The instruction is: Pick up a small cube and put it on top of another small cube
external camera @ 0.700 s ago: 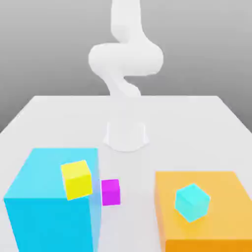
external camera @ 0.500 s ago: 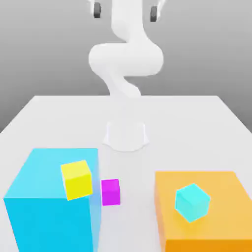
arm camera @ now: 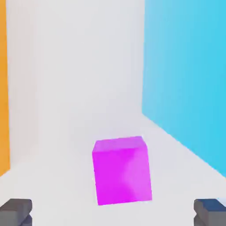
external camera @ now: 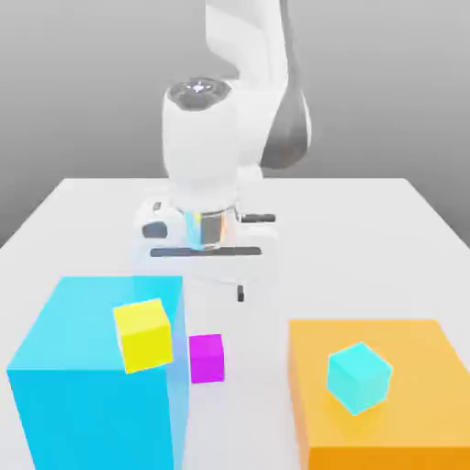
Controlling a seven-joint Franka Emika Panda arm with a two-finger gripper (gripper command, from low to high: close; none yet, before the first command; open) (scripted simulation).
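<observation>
Below: magenta cube (arm camera: 122, 170) under hand (arm camera: 113, 212) (spread wide).

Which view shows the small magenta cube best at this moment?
The hand view: the magenta cube sits large and unobstructed on the white table, with two faces visible, flanked by the open gripper's fingertips. In the exterior view it appears small, right beside the big blue block.
</observation>
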